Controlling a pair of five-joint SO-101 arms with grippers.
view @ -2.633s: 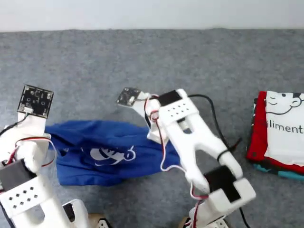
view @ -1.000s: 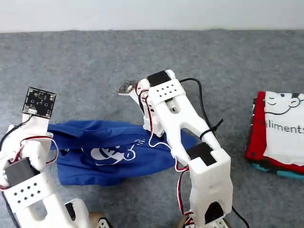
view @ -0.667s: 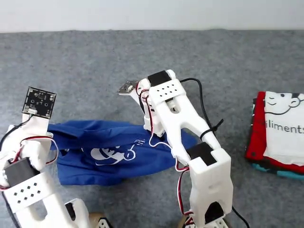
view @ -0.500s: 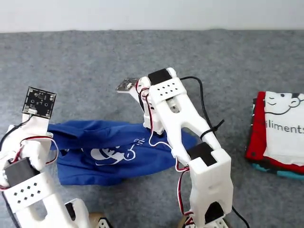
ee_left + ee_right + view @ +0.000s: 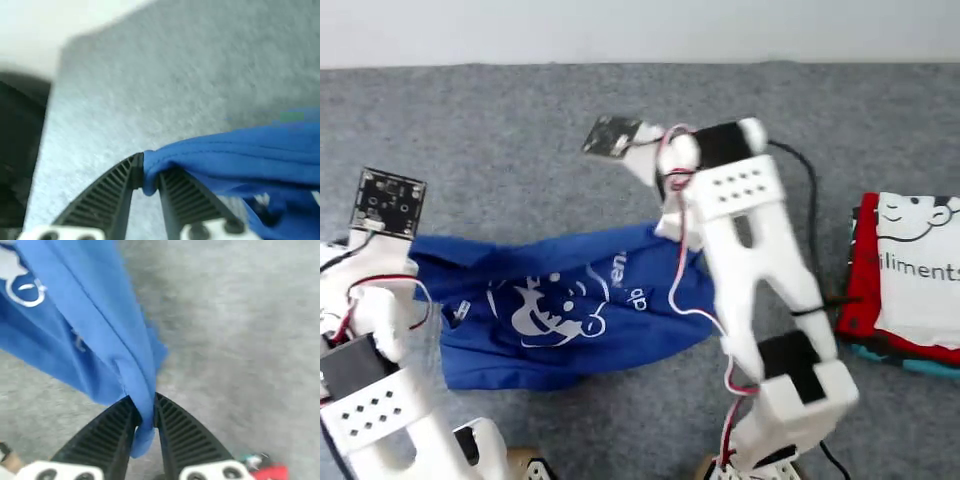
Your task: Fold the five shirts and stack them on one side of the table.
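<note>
You hold the blue shirt (image 5: 570,310) by two edges.
Left fingers (image 5: 117,187) and right fingers (image 5: 112,432) pinch it tight — it stretches between them over the grey surface (image 5: 500,130); folded pile (image 5: 905,290) sits well apart, at the right edge.

surface: I see a grey felt-like table (image 5: 500,130) top, evenly lit, no hard shadows | far edge: plain white wall (image 5: 640,30) along the table's back | left wrist view: pale band (image 5: 45,25) past the table's edge, dark shape (image 5: 20,150) beside it

One blue shirt (image 5: 570,320), one folded stack (image 5: 910,290), two arms (image 5: 370,330) (image 5: 750,240)
</note>
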